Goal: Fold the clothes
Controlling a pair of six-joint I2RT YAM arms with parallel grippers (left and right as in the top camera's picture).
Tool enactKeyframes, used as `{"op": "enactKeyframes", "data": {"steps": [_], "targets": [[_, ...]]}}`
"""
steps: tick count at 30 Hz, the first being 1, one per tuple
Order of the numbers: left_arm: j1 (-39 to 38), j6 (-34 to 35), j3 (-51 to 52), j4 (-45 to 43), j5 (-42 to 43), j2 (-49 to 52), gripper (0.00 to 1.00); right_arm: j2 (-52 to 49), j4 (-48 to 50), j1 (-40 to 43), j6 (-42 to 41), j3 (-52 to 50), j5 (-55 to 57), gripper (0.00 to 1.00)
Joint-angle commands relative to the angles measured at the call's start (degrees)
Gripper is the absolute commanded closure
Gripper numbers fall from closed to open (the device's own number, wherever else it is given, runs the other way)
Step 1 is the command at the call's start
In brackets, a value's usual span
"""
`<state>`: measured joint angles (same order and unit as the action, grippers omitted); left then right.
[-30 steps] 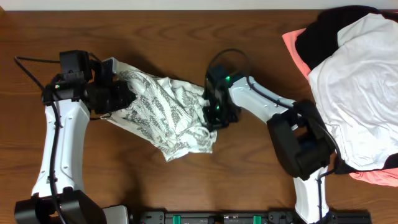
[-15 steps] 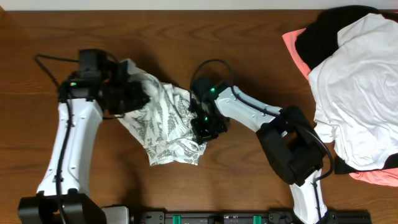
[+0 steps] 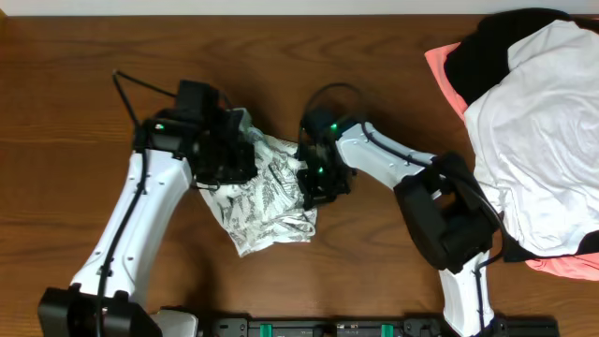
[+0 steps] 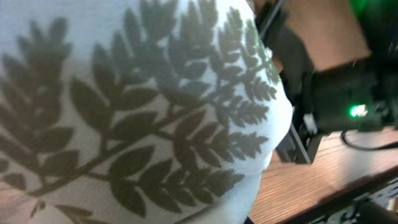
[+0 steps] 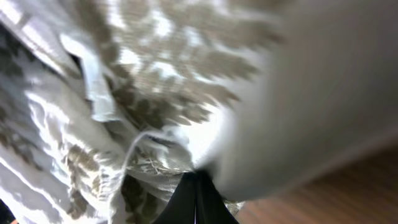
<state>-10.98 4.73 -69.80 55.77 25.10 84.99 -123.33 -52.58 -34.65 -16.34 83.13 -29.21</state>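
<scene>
The clothes (image 3: 270,198), a white garment printed with grey-green fern leaves, lie bunched on the wooden table between my two arms. My left gripper (image 3: 231,155) is at the garment's upper left and holds its edge lifted over the rest. In the left wrist view the fabric (image 4: 137,118) fills most of the frame and hides the fingers. My right gripper (image 3: 314,180) is at the garment's right edge. In the right wrist view its black fingers (image 5: 196,200) are pressed together on the cloth (image 5: 112,106).
A pile of other garments lies at the right: a plain white one (image 3: 538,140) over a black one (image 3: 496,47) and coral-pink ones (image 3: 442,65). The right arm with its green light shows in the left wrist view (image 4: 348,99). Bare wooden table (image 3: 94,56) surrounds the garment.
My left gripper has moved right toward the right gripper, carrying the garment's left edge over. The garment is now bunched narrower. The right gripper has shifted only slightly.
</scene>
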Motion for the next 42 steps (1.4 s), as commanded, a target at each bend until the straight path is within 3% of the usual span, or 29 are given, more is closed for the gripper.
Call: {"op": "enactKeyframes", "data": {"steps": [1,19,24,32,33,34,36,38,42], "targets": [[-2.1,0.5,-0.6,0.5,-2.1,-1.2,0.94,-2.7,1.0,1.3,-0.3,-1.3,5.8,0.98],[-11.9,2.0,-0.5,0.0,-6.0,-0.9,0.94,-2.7,2.2,1.2,-0.3,-1.3,3.2,0.98],[-10.7,3.1,-0.6,-1.4,-15.0,-0.9,0.94,-2.7,1.9,1.4,-0.3,-1.3,3.3,0.98],[-2.7,6.9,-0.5,-3.7,-30.9,-0.7,0.94,-2.7,0.3,4.6,-0.3,-1.3,5.7,0.98],[-1.6,7.0,-0.5,-4.1,-31.6,-0.6,0.90,-2.7,0.4,5.2,-0.2,-1.3,5.7,0.98],[-0.5,7.0,-0.5,-4.5,-31.6,-0.4,0.75,-2.7,0.5,5.9,1.0,-1.3,5.3,0.98],[1.4,7.0,-0.5,-5.4,-31.6,0.1,0.64,-2.7,0.4,7.0,4.5,-1.0,3.5,0.98],[3.1,7.0,-0.5,-6.0,-31.6,0.8,0.45,-2.7,-0.6,8.0,5.7,-0.4,3.6,0.98],[5.2,7.0,-0.5,-6.4,-31.6,1.1,0.37,-2.7,-1.3,10.0,5.7,0.1,4.4,0.98]]}}
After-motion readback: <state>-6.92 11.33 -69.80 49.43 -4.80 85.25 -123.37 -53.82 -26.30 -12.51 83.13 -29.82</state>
